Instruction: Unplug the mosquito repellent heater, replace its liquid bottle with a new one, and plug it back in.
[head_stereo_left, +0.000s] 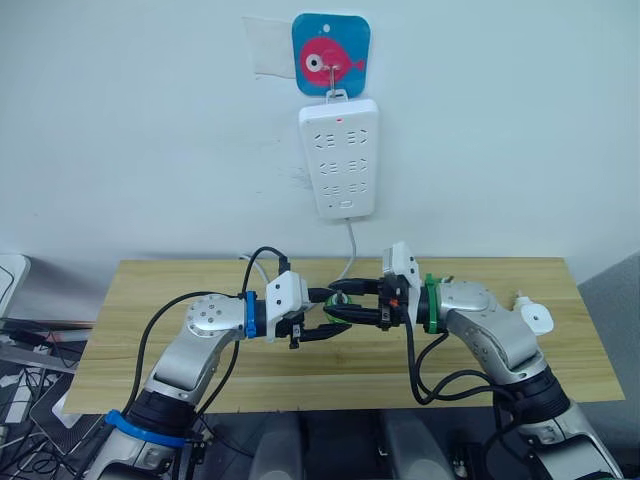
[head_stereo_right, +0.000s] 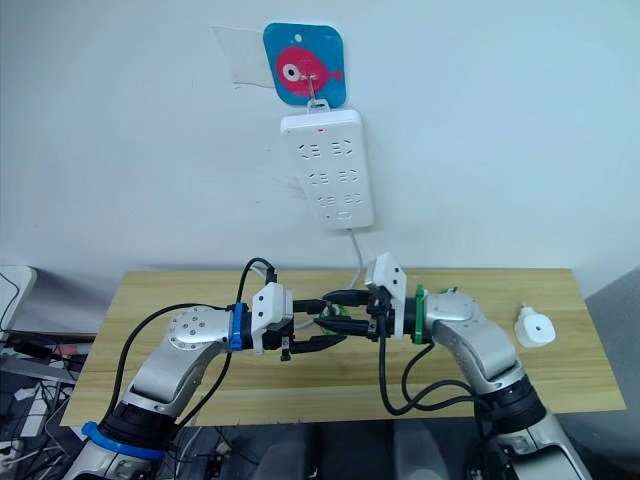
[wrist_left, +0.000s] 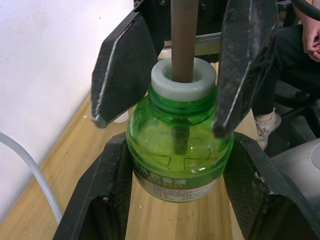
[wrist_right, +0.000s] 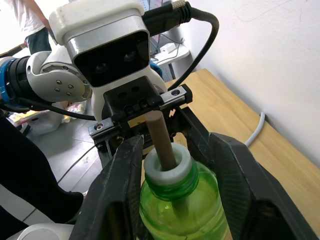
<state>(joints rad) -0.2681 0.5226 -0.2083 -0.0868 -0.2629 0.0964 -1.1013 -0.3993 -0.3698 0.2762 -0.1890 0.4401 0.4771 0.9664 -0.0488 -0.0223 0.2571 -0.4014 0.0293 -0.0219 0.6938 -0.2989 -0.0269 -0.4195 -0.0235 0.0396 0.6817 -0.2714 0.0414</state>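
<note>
A green liquid bottle (wrist_left: 180, 150) with a white collar and a brown wick is held above the wooden table (head_stereo_left: 150, 330), between my two grippers. My left gripper (wrist_left: 180, 145) is shut on the bottle's body, with one finger on each side. My right gripper (wrist_right: 175, 142) faces it, its fingers (wrist_right: 235, 180) open around the neck; one side touches the bottle and the other stands a little off. In the eye views the two grippers meet at mid-table (head_stereo_left: 340, 310). The mosquito repellent heater (head_stereo_right: 533, 328), small and white, lies unplugged on the table at the far right.
A long white power strip (head_stereo_left: 339, 158) hangs on the wall from a blue fish hook (head_stereo_left: 331, 53). Its cord (head_stereo_left: 351, 245) drops to the table behind the grippers. A seated person (wrist_left: 300, 60) is beside the table. Cables and clutter (head_stereo_left: 20, 390) lie on the floor at the left.
</note>
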